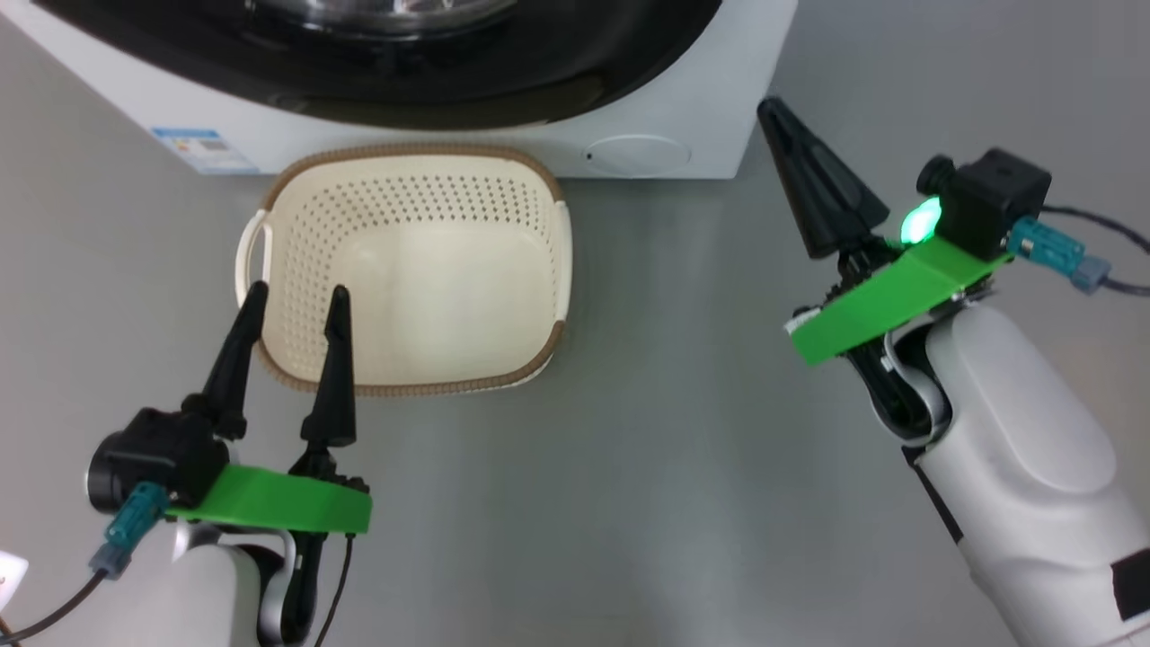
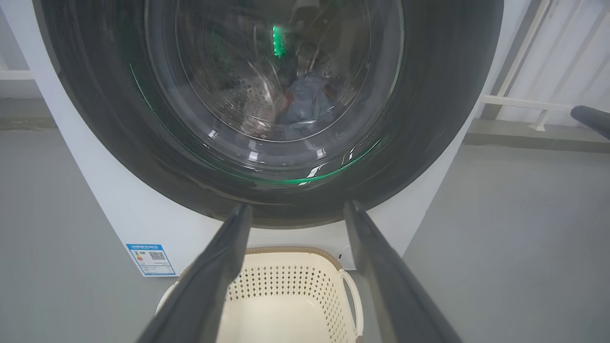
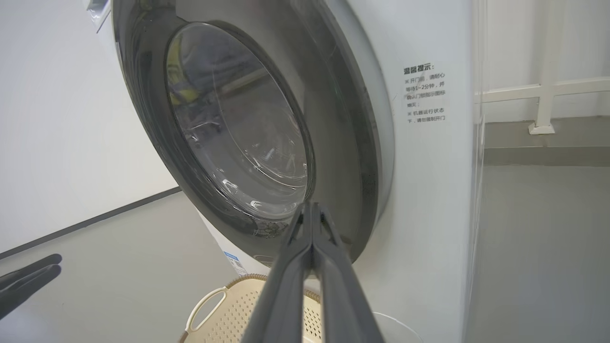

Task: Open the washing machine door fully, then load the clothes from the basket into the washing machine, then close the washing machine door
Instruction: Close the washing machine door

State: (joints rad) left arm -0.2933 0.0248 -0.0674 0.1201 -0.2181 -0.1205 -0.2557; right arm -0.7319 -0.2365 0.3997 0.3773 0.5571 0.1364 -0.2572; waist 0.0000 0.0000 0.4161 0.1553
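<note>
While the basket (image 1: 409, 296) sits empty on the floor against the front of the washer (image 1: 710, 99), the clothes (image 2: 307, 102) show as a bluish heap behind the glass of the door (image 2: 429, 119), which looks shut. The left gripper (image 1: 297, 290) hangs over the basket's near left corner, fingers (image 1: 334, 359) spread and holding nothing. The right gripper (image 1: 771, 108), fingers (image 1: 818, 193) pressed together, points at the washer's right front corner. The door is likely stiff, heavy and smooth; any hold belongs on its black rim, not the bulging glass. The soft, light garments would bunch easily in a pinch.
</note>
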